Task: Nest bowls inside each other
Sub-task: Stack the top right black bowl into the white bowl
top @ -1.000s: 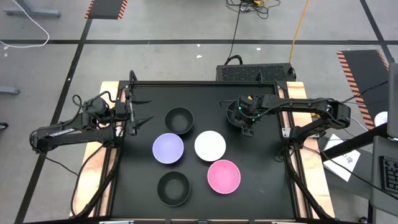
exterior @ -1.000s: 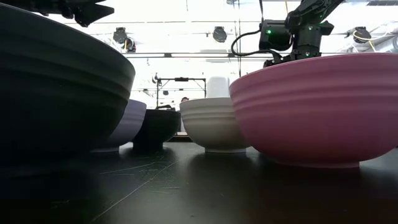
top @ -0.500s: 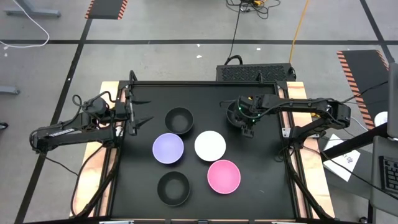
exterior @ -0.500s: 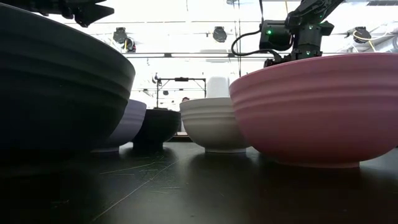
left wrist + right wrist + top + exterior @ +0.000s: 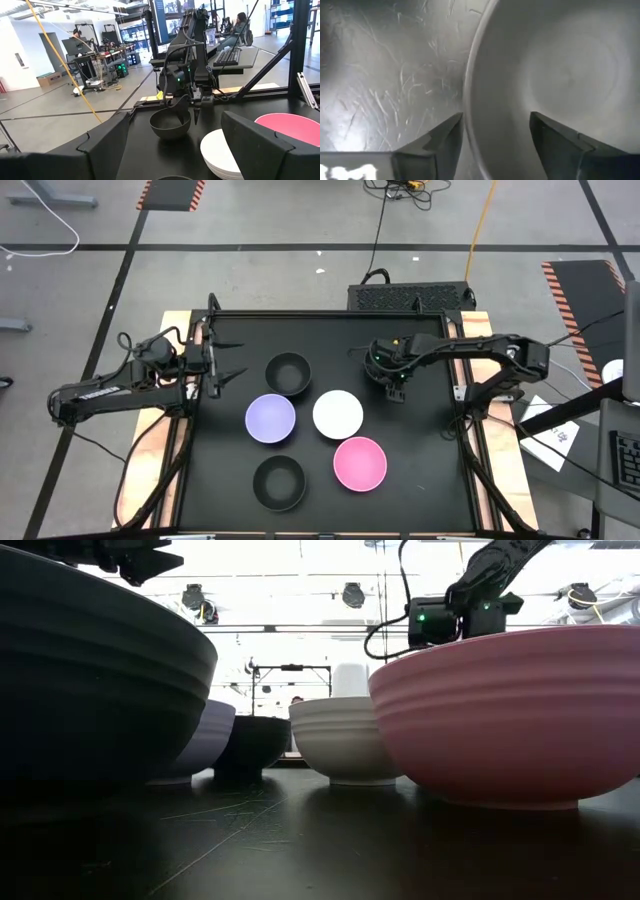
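Observation:
Six bowls sit upright on the black table. In the high view a black bowl (image 5: 288,373), a lavender one (image 5: 270,418), a white one (image 5: 338,414), a pink one (image 5: 360,463) and a second black one (image 5: 279,482) stand apart mid-table. The third black bowl (image 5: 170,127) sits toward the far right, under my right gripper (image 5: 393,380). That gripper points down and is open, one finger inside the bowl's rim (image 5: 468,85) and one outside. My left gripper (image 5: 228,370) hovers open near the table's left edge, left of the bowls.
A raised frame (image 5: 330,313) borders the table on all sides. The five bowls cluster in the middle, with bare tabletop (image 5: 430,450) on the right, along the near right side. People and workstations show in the room beyond the far edge.
My right gripper has shifted a little toward the table's left and come lower over the black bowl. The other bowls and my left arm have stayed put.

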Robot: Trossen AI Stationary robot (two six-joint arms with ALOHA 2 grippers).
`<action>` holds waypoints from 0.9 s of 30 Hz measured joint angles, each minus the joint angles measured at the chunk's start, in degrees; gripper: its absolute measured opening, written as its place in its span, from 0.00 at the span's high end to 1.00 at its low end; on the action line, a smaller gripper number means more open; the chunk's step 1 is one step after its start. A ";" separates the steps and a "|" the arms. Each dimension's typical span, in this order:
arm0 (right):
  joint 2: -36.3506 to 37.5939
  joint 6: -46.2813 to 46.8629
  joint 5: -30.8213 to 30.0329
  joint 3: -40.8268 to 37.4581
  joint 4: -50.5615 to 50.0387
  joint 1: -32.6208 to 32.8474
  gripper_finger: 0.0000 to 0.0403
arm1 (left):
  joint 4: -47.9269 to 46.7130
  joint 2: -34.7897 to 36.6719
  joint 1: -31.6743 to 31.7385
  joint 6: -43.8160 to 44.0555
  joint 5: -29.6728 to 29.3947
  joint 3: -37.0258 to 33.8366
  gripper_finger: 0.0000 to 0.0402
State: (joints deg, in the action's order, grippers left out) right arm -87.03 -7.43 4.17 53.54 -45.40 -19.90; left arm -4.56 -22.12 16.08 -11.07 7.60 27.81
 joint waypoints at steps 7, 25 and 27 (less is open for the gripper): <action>-0.37 -1.44 -2.28 0.00 2.98 0.00 0.62 | 0.02 0.00 0.02 0.00 -0.01 0.00 0.20; -0.45 -4.68 -12.36 0.02 4.23 -0.20 0.99 | 0.02 0.01 0.02 0.69 -0.04 0.00 0.20; -0.45 -5.13 -12.89 0.29 4.44 -0.11 1.00 | 0.02 -0.01 0.02 0.68 -0.04 0.00 0.20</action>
State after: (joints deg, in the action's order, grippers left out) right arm -87.48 -12.56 -8.73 53.83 -40.95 -20.01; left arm -4.54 -22.13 16.10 -10.39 7.55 27.81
